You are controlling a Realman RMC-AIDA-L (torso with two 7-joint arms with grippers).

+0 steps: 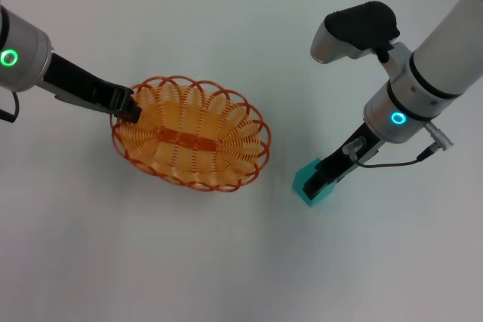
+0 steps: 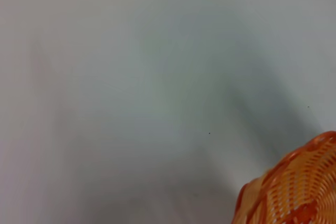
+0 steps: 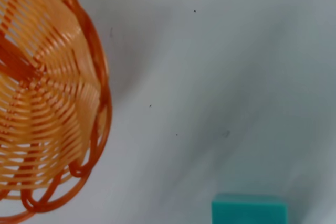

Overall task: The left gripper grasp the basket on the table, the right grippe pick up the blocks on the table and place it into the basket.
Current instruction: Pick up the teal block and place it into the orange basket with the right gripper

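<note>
Right end effector [image 1: 323, 180] is down on the teal block [image 1: 311, 188], fingers straddling it, but I can't tell if it's clamped. Left end effector [image 1: 127, 105] pinches the basket [image 1: 190, 132] rim. A shallow grip could drop the block onto the table [image 1: 226, 262].

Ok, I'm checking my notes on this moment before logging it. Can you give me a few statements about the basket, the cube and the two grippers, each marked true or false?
1. The basket is empty. True.
2. The cube lies inside the basket. False: it sits on the table, to the basket's right.
3. The left gripper is at the basket's left rim. True.
4. The right gripper hovers over the basket. False: it is down at the cube.
5. The basket lies upside down. False: its open side faces up.
</note>
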